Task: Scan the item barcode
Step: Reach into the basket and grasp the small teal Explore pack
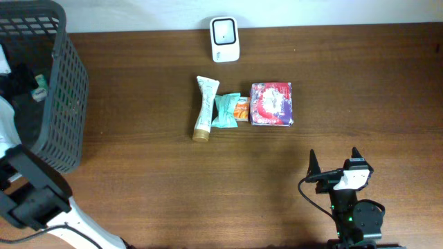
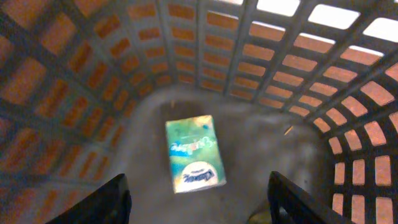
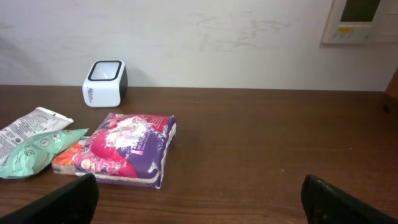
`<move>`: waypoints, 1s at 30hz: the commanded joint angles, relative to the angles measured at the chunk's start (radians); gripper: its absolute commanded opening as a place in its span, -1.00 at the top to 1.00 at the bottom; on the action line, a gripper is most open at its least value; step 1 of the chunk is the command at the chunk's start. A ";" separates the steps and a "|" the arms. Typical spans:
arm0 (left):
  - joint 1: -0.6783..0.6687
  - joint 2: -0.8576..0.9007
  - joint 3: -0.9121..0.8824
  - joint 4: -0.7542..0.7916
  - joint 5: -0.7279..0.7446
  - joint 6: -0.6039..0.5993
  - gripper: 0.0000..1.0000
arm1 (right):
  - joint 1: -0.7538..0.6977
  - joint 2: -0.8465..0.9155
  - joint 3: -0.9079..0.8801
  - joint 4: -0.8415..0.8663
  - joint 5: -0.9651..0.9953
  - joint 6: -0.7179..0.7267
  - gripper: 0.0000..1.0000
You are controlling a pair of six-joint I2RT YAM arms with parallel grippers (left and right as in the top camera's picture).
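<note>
At five o'clock the right gripper (image 1: 333,153) is waiting, jaws spread wide, empty. At nine o'clock the left gripper (image 2: 196,182) is hanging open inside the basket (image 2: 298,74), over a green tissue packet (image 2: 191,152) lying flat, its lettering too blurred to read. It seems to be reaching for the packet. Next, the left gripper needs to close on that green packet.

Down in the basket (image 2: 249,62), a packet (image 2: 191,154) lies on its floor between and ahead of the left fingers (image 2: 93,202), while ahead-left of the right fingers (image 3: 62,199) sits a pack (image 3: 127,149), scanner (image 3: 104,83) behind it, pouches (image 3: 37,152) at its left.
</note>
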 commanded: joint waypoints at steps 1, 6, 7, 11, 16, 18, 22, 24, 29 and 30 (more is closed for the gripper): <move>-0.002 0.126 0.010 0.051 0.038 -0.077 -0.28 | -0.007 -0.006 -0.008 -0.003 0.005 0.003 -0.97; -0.002 0.219 0.010 0.140 0.036 -0.105 -0.33 | -0.007 -0.006 -0.008 -0.003 0.005 0.003 -0.97; -0.002 0.236 0.010 0.167 0.035 -0.148 -0.33 | -0.007 -0.006 -0.008 -0.003 0.005 0.003 -0.97; -0.002 0.264 0.010 0.183 0.026 -0.176 -0.39 | -0.007 -0.006 -0.008 -0.003 0.005 0.003 -0.97; -0.001 0.267 0.010 0.153 0.019 -0.176 -0.30 | -0.007 -0.006 -0.008 -0.003 0.005 0.003 -0.97; -0.001 0.268 0.010 0.153 0.019 -0.176 -0.25 | -0.007 -0.006 -0.008 -0.003 0.005 0.003 -0.97; -0.001 0.268 0.010 0.149 -0.056 -0.176 0.09 | -0.007 -0.006 -0.008 -0.003 0.005 0.003 -0.97; -0.001 0.268 0.010 0.151 -0.071 -0.175 0.17 | -0.007 -0.006 -0.008 -0.003 0.005 0.003 -0.97; -0.001 0.293 0.010 0.147 -0.071 -0.175 -0.20 | -0.007 -0.006 -0.008 -0.003 0.005 0.003 -0.97; -0.001 0.303 0.010 0.142 -0.071 -0.175 -0.11 | -0.007 -0.006 -0.008 -0.003 0.005 0.003 -0.97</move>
